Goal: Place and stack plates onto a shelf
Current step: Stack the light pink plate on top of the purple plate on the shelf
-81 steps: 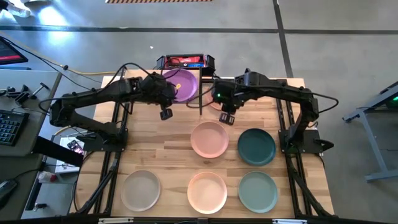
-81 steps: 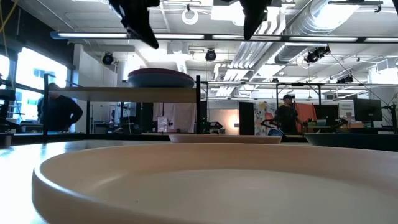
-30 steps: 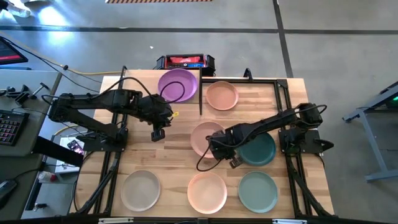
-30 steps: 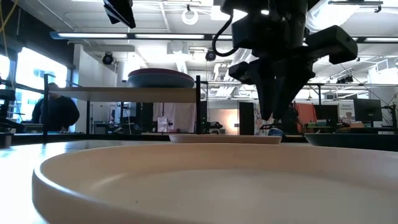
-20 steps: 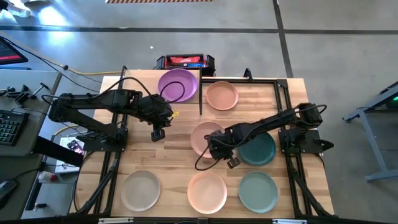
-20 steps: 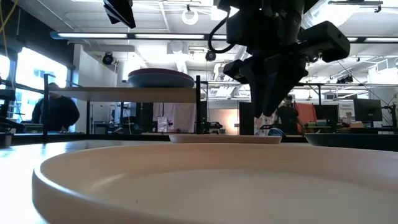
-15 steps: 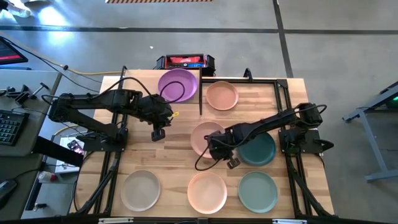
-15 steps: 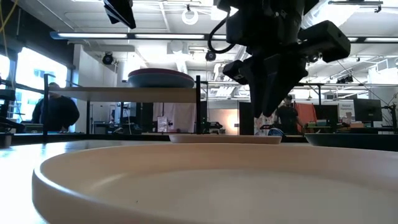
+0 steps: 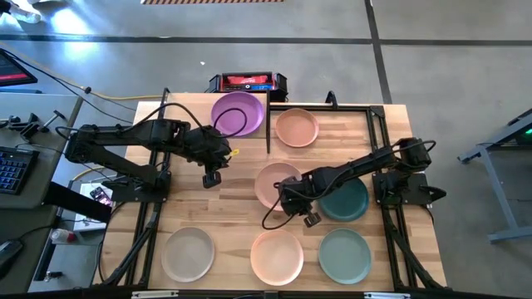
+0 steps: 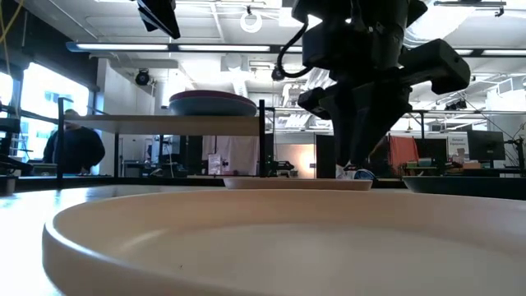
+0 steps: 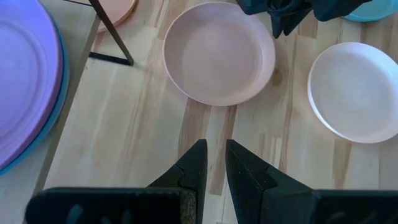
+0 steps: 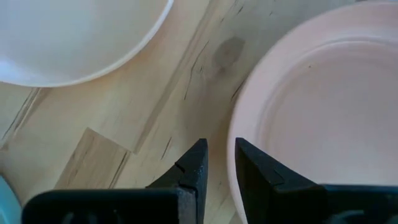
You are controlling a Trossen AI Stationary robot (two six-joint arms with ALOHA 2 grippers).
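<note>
Two narrowly parted fingers of the right gripper (image 9: 301,213) hang empty at the lower right rim of the pale pink plate (image 9: 278,185) in mid-frame; one fingertip seems to sit just inside the rim, though contact is unclear. The dark teal plate (image 9: 347,198) crowds its right. Left gripper (image 9: 211,176), also slightly parted and empty, waits left of centre, below the purple plate (image 9: 237,114) on the shelf (image 9: 184,108).

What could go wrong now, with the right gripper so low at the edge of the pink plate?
1. The right gripper stands with a narrow gap at the rim of the round pale pink plate; it may miss the rim and push the plate.
2. A pushed plate could slide toward the round dark teal plate beside it.
</note>
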